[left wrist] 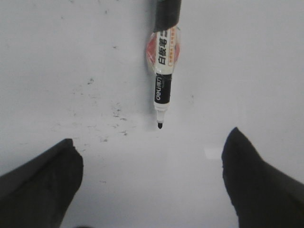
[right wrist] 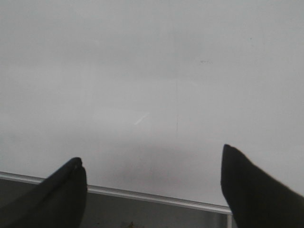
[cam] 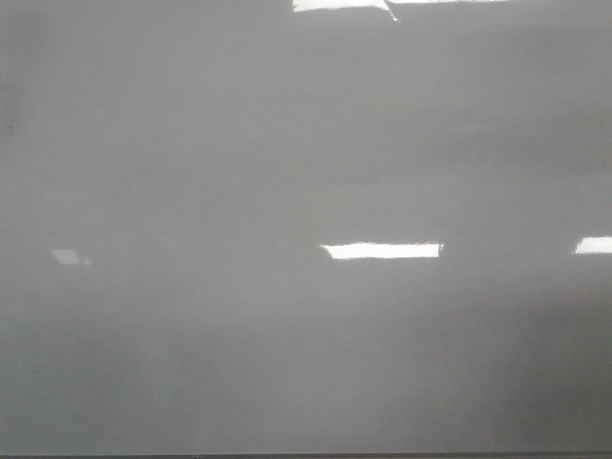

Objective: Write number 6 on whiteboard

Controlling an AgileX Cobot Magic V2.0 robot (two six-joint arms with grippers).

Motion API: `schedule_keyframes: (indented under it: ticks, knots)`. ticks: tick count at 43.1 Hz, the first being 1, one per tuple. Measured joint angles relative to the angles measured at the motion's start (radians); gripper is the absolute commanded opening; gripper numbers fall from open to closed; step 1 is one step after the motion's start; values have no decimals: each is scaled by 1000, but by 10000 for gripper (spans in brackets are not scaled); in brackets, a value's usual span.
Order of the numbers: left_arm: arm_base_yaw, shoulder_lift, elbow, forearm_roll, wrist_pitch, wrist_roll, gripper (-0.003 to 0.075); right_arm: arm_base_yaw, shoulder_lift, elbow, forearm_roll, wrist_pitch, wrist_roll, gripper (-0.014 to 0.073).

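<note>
Left gripper (left wrist: 152,166) hovers over the whiteboard (left wrist: 247,71), fingers spread wide, nothing between them. A marker (left wrist: 162,71) lies flat on the board ahead of the fingers, cap off, black tip toward the gripper, apart from both fingertips; faint dark specks mark the board beside the tip. Right gripper (right wrist: 152,175) is also spread wide and empty, above the board's metal-framed edge (right wrist: 156,197). Front view shows only the grey glossy whiteboard (cam: 191,143) with light reflections (cam: 382,251); no arms in it. No written 6 is visible.
</note>
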Motion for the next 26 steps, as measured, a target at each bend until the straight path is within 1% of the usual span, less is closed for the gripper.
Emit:
schedule_keyframes:
  ticks: [15,26]
  knots:
    - [-2,224,-82,-15,-70,0,586,0,0,0,0,0,0,601]
    - [-40,304,-94,-20,-149,0,585,0,0,0,0,-2,0,601]
